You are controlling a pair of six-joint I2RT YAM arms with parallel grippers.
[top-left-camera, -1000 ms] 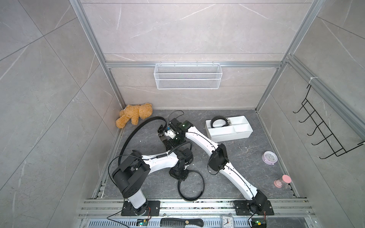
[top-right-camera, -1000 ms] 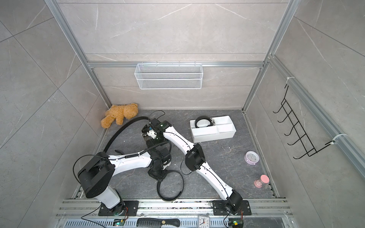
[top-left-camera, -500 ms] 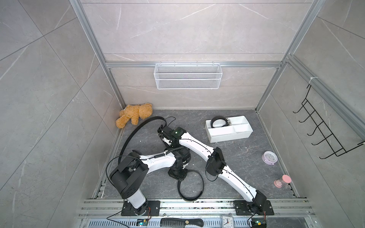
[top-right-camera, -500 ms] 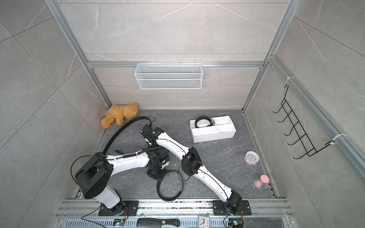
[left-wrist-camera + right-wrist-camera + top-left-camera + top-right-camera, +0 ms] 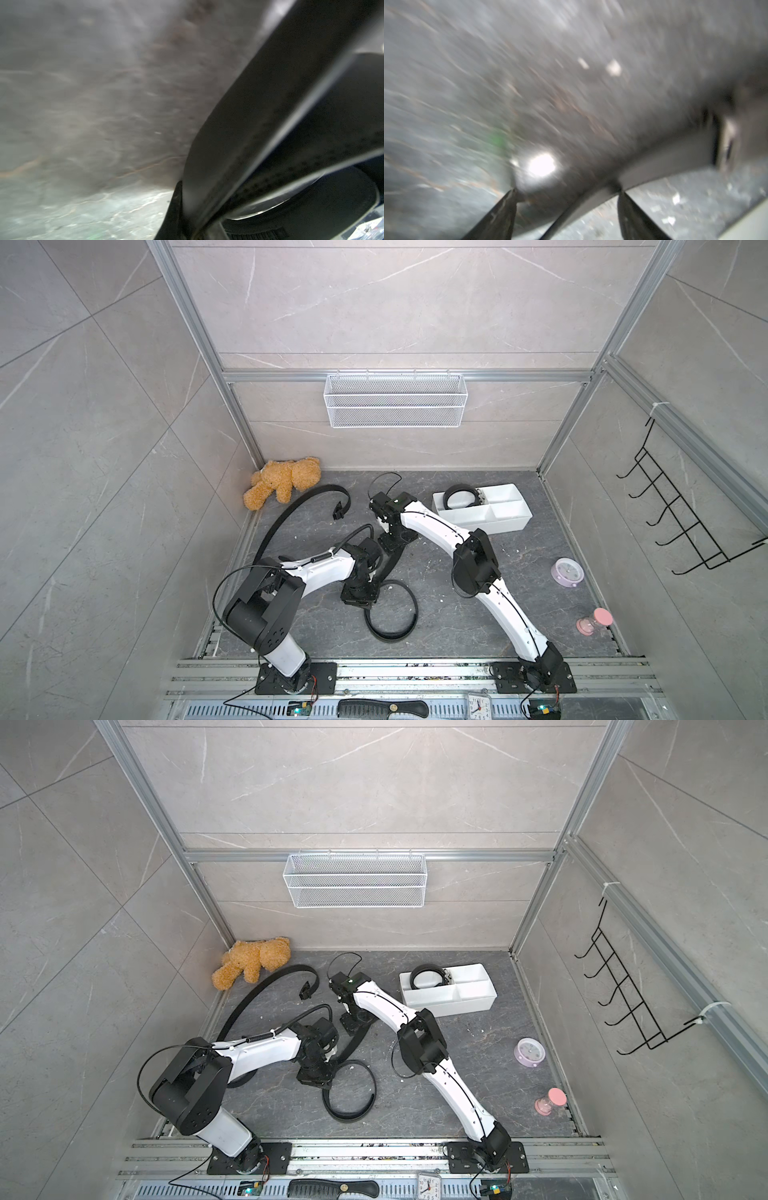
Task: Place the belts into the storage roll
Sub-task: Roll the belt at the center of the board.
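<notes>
A black belt lies as a loop point(image 5: 390, 637) point(image 5: 347, 1115) on the dark floor. My left gripper point(image 5: 360, 593) point(image 5: 315, 1073) point(image 5: 187, 228) is shut on it; the strap point(image 5: 270, 104) fills the left wrist view. Its free length point(image 5: 390, 562) runs up to my right gripper point(image 5: 395, 541) point(image 5: 353, 1021) point(image 5: 566, 193), whose jaws stand apart with the strap point(image 5: 654, 160) crossing between them. A second belt point(image 5: 291, 510) point(image 5: 257, 990) arcs past the left arm. A third, coiled belt point(image 5: 459, 497) point(image 5: 428, 975) sits in the far-left compartment of the white storage roll point(image 5: 490, 526) point(image 5: 457, 1009).
A teddy bear point(image 5: 282, 485) lies in the far-left corner. A lilac alarm clock point(image 5: 567, 572) and a pink hourglass point(image 5: 594, 622) stand by the right wall. A wire basket point(image 5: 395, 400) hangs on the back wall, a hook rack point(image 5: 681, 522) on the right one.
My right gripper has moved to the right, from beside the second belt's buckle onto the strap held by the left gripper, and its jaws have narrowed. The left arm has moved a little to the left.
</notes>
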